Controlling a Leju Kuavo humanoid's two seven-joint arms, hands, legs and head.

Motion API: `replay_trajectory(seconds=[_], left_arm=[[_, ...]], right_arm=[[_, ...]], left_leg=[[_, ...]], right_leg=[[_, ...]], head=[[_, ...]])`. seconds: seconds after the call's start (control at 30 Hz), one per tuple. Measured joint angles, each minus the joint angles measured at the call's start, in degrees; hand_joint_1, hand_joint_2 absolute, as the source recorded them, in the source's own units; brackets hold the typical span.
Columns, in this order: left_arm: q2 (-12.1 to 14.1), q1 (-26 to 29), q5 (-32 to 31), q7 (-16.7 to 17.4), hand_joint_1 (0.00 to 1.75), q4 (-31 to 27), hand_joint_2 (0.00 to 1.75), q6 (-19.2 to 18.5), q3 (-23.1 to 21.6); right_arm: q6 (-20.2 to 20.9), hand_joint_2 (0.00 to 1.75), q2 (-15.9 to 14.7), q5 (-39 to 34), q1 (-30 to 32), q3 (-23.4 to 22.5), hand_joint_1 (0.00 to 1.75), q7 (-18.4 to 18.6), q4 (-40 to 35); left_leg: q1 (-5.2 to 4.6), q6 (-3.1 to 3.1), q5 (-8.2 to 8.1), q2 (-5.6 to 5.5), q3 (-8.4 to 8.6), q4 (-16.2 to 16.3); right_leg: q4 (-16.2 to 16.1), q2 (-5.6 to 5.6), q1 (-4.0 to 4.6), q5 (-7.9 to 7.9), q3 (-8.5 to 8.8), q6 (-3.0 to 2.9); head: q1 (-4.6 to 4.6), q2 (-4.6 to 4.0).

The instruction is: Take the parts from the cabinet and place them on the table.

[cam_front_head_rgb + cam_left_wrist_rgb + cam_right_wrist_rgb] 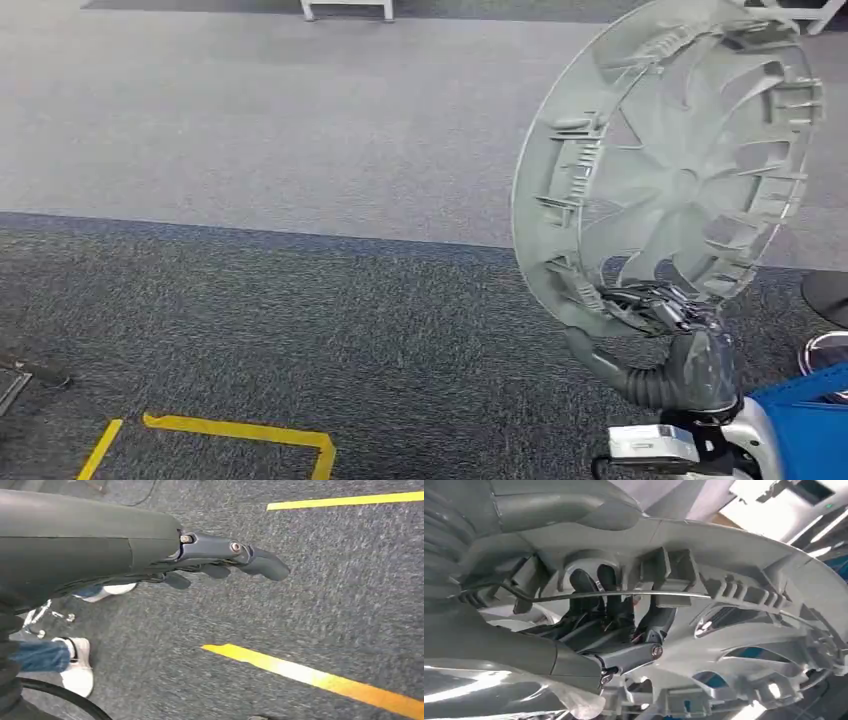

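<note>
Right hand (668,312) closed on the lower rim of a grey plastic wheel cover (668,160), held upright and tilted, ribbed inner side toward the head camera, spokes radiating from a round hub. Wheel cover raised above the carpet, clear of any surface, its lowest edge resting in the hand's grasp. Seen from the right wrist, dark fingers (616,607) hooked through an opening in the wheel cover (744,595), just beside a thin metal retaining wire (624,595) running along the inside of the rim; thick grey thumb across the outer edge.

Below the wheel cover, dark speckled carpet (300,340); beyond it, paler grey carpet (250,120) up to a white furniture leg frame (346,9). Well to the side of the wheel cover and lower in the head view, yellow floor tape (240,430) forming a corner. Just beside the right arm, a blue panel (810,420).

Left hand (225,562) hanging over the dark carpet, holding nothing, fingers stretched out nearly straight and slightly apart. Near it, yellow tape strips (310,675) on the floor, and a person's white shoes (77,667) with blue trouser cuffs.
</note>
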Motion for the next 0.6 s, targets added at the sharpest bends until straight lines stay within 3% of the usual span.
replay_trajectory(seconds=[0.07, 0.1, 0.13, 0.17, 0.2, 0.23, 0.27, 0.3, 0.33, 0.4, 0.43, 0.47, 0.57, 0.6], left_arm=[[-0.3, 0.5, -0.1, 0.7, 0.0, -0.9, 1.75, -0.7, 0.7], [-0.5, 0.7, -0.3, 0.8, 0.0, -1.2, 1.75, -0.8, 0.9], [-0.8, 0.9, -0.5, 0.9, 0.0, -1.8, 1.75, -1.1, 1.0], [-0.8, 0.9, -0.7, 1.0, 0.0, -2.2, 1.75, -1.2, 1.1], [-1.0, 0.9, -1.1, 1.2, 0.0, -2.7, 1.75, -1.7, 1.2], [-1.2, 0.8, -1.5, 1.4, 0.0, -3.0, 1.75, -2.1, 1.3], [-1.5, 0.9, -2.0, 1.8, 0.0, -3.3, 1.75, -2.5, 1.4], [-1.8, 1.0, -2.6, 2.1, 0.0, -3.7, 1.75, -2.8, 1.7], [-2.1, 1.1, -3.1, 2.2, 0.0, -4.0, 1.75, -3.1, 1.9], [-2.5, 1.2, -4.2, 2.3, 0.0, -4.6, 1.75, -3.6, 2.2], [-2.6, 1.3, -4.6, 2.3, 0.0, -5.0, 1.75, -3.6, 2.3], [-2.6, 1.3, -4.8, 2.3, 0.0, -5.3, 1.75, -3.7, 2.4], [-2.9, 1.7, -5.0, 2.2, 0.0, -5.7, 1.75, -3.7, 2.7], [-2.9, 1.7, -5.4, 1.9, 0.0, -5.8, 1.75, -3.8, 2.8]], right_arm=[[0.0, 1.75, 0.0, 0.0, 0.0, -0.1, 1.75, 0.0, -0.2], [0.0, 1.75, 0.0, 0.1, 0.0, -0.2, 1.75, 0.0, -0.3], [0.0, 1.75, 0.0, 0.1, 0.1, -0.4, 1.75, 0.0, -0.3], [0.0, 1.75, 0.0, 0.1, 0.2, -0.4, 1.75, 0.0, -0.5], [0.0, 1.75, 0.0, 0.1, 0.4, -0.6, 1.75, 0.0, -0.5], [0.0, 1.75, 0.0, 0.2, 0.6, -0.7, 1.75, 0.0, -0.5], [0.0, 1.75, 0.0, 0.2, 0.6, -0.7, 1.75, 0.0, -0.5], [0.0, 1.75, 0.0, 0.3, 0.7, -0.7, 1.75, 0.0, -0.5], [0.0, 1.75, 0.0, 0.3, 0.7, -0.7, 1.75, 0.0, -0.5], [0.0, 1.75, 0.0, 0.3, 0.7, -0.8, 1.75, 0.0, -0.5], [0.1, 1.75, 0.0, 0.3, 0.7, -0.8, 1.75, 0.0, -0.5], [0.1, 1.75, 0.0, 0.3, 0.7, -0.9, 1.75, 0.0, -0.5], [0.1, 1.75, 0.0, 0.4, 0.6, -1.0, 1.75, 0.0, -0.5], [0.1, 1.75, 0.0, 0.4, 0.6, -1.0, 1.75, 0.0, -0.5]], left_leg=[[-0.27, 0.53, -0.09, -0.85, -0.14, 0.0], [0.08, 1.07, 0.32, -1.25, 0.42, -0.9], [0.29, 1.36, 0.47, -1.56, 0.64, -1.2], [0.35, 1.44, 0.47, -1.83, 0.64, -1.2], [0.38, 1.87, 0.47, -2.26, 0.58, -1.2], [0.32, 1.9, 0.45, -2.77, 0.58, -1.2], [0.3, 2.01, 0.36, -3.22, 0.6, -1.1], [0.3, 1.99, 0.34, -3.64, 0.66, -1.1], [0.33, 1.96, 0.31, -4.14, 0.76, -1.1], [0.48, 1.69, 0.13, -5.15, 0.99, -0.9], [0.49, 1.38, -0.07, -5.63, 0.95, -0.8], [0.06, 1.0, -0.31, -6.01, 0.56, -0.2], [0.57, 0.14, 0.14, -6.99, 0.1, -0.4], [0.56, -0.16, -0.07, -7.21, 0.11, -0.2]], right_leg=[[-0.3, -0.73, -0.22, -0.09, 0.35, 0.56], [-0.2, -0.97, -0.19, -0.49, 0.33, 1.03], [0.9, 1.15, -0.44, -1.39, -0.24, 1.26], [3.3, 2.55, -0.49, -2.81, -1.42, 1.32], [8.0, 3.29, -0.52, -4.93, -3.8, 1.46], [12.5, 3.59, -0.52, -6.61, -6.19, 1.61], [15.7, 3.77, -0.51, -7.4, -8.17, 1.74], [16.4, 3.82, -0.53, -6.8, -8.97, 1.78], [14.6, 3.83, -0.55, -4.94, -8.48, 1.81], [6.4, 4.24, -0.76, 0.13, -4.82, 1.75], [2.0, 5.58, -1.03, 1.85, -2.83, 1.79], [0.5, 6.99, -1.06, 0.97, -2.06, 1.74], [0.6, 6.18, -0.66, 0.93, -1.75, 0.78], [0.2, 5.75, -0.9, 1.16, -1.54, 0.4]], head=[[-0.09, 0.02], [-0.2, 0.02], [0.11, 0.0], [0.29, 0.02], [0.46, 0.02], [0.46, 0.02], [0.44, 0.0], [0.44, 0.0], [0.44, 0.0], [0.46, 0.0], [0.46, 0.0], [0.5, 0.0], [0.35, 0.0], [0.44, 0.02]])
